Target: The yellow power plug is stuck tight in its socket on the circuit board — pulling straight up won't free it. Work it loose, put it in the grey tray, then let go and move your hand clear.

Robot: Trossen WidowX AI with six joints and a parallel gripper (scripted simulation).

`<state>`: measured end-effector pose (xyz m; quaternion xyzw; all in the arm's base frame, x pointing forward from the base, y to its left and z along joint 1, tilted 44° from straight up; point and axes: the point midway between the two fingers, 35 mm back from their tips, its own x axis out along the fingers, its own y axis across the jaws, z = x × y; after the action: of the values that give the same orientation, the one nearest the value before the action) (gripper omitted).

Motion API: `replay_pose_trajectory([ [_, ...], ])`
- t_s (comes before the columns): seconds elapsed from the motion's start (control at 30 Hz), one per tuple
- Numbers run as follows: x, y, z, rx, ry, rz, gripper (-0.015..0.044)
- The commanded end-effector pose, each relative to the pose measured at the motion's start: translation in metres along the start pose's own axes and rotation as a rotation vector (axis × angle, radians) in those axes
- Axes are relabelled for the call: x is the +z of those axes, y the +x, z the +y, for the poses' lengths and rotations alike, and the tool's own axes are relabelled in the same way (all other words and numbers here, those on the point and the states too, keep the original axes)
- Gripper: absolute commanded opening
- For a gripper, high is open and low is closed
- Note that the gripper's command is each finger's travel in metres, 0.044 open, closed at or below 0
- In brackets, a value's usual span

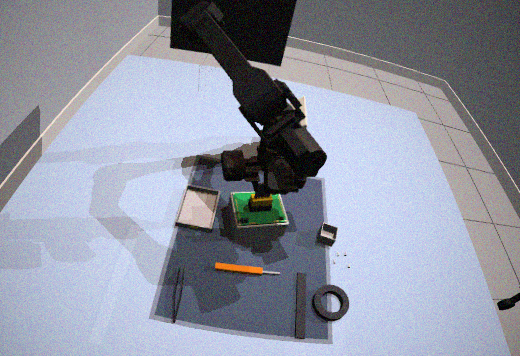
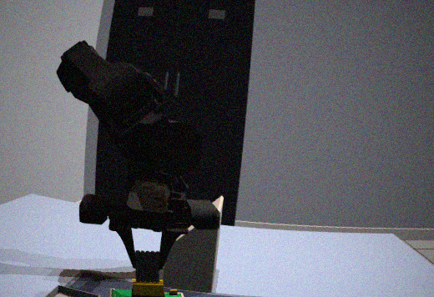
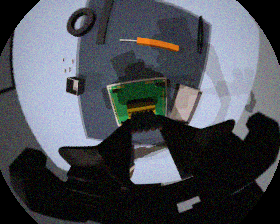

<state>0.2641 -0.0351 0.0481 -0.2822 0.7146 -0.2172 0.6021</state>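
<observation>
The yellow power plug point(image 1: 262, 199) point(image 2: 148, 288) point(image 3: 141, 108) sits at the black socket point(image 1: 260, 207) on the green circuit board point(image 1: 242, 201) point(image 2: 118, 293) point(image 3: 122, 101). It looks roughly upright; how deep it sits in the socket cannot be told. My gripper point(image 1: 260, 189) point(image 2: 148, 267) point(image 3: 143, 119) points down over the board and is shut on the plug. A dark ribbed part shows between the fingers, just above the yellow. The grey tray point(image 1: 198, 209) point(image 3: 186, 103) stands beside the board, on its left in the top view, with nothing in it.
An orange-handled screwdriver point(image 1: 239, 268) point(image 3: 157, 44) lies on the dark mat point(image 1: 260, 311). A small open box point(image 1: 328, 234) point(image 3: 74, 85), a black ring point(image 1: 317, 309), a dark bar point(image 1: 300, 306), thin tweezers point(image 1: 177, 296) and several tiny pale bits lie around it.
</observation>
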Motion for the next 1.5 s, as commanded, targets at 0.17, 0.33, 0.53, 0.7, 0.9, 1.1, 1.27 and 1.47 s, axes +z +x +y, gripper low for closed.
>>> replay_pose_trajectory([
  [0.17, 0.0, -0.008, 0.016, -0.166, -0.01, -0.021, 0.0],
  [0.33, 0.0, -0.009, 0.008, -0.073, -0.011, -0.021, 0.0],
  [0.53, 0.0, -0.011, -0.006, 0.086, -0.012, -0.019, 0.0],
  [0.7, 0.0, -0.012, -0.006, 0.091, -0.012, -0.019, 0.0],
  [0.9, 0.0, -0.013, 0.007, -0.062, -0.011, -0.021, 0.0],
  [1.1, 0.0, -0.014, 0.016, -0.168, -0.01, -0.021, 0.0],
  [1.27, 0.0, -0.015, 0.01, -0.099, -0.011, -0.021, 0.0],
  [1.47, 0.0, -0.021, 0.004, -0.03, -0.012, -0.02, 0.0],
])
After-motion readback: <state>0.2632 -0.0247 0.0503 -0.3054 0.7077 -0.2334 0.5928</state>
